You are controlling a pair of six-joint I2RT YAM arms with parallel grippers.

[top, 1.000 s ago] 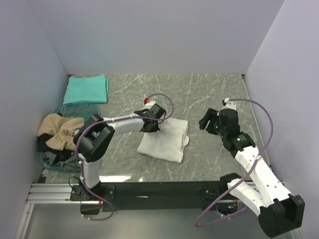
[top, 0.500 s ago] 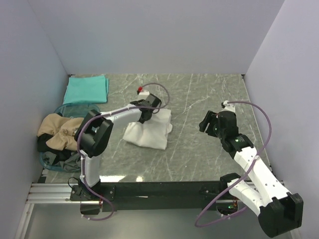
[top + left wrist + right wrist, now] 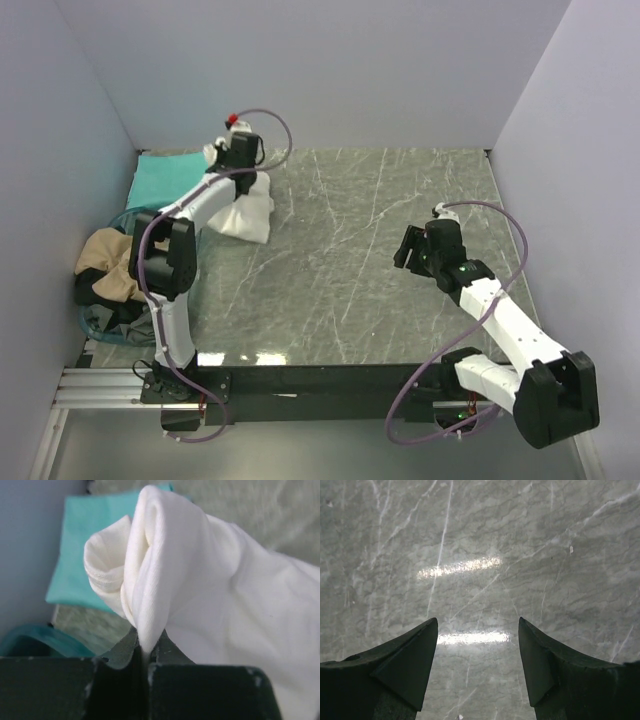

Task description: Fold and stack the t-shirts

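Note:
My left gripper [image 3: 232,160] is shut on an edge of the folded white t-shirt [image 3: 247,207], which it holds at the table's far left, next to the folded teal t-shirt [image 3: 160,178]. In the left wrist view the white t-shirt [image 3: 200,575] bunches up out of my shut jaws, with the teal t-shirt [image 3: 85,545] behind it. The tan t-shirt [image 3: 108,262] lies crumpled in the bin at the left. My right gripper [image 3: 412,246] is open and empty over bare table at the right; its fingertips [image 3: 422,655] stand wide apart above the marble.
A clear blue-tinted bin [image 3: 110,325] with clothes in it stands at the left edge, its rim also in the left wrist view [image 3: 30,640]. Grey walls close the table at the back and both sides. The marble tabletop [image 3: 360,270] lies between the arms.
My left gripper has dragged the white t-shirt from the table's middle to the far left, beside the teal one. My right arm has sunk slightly, still open.

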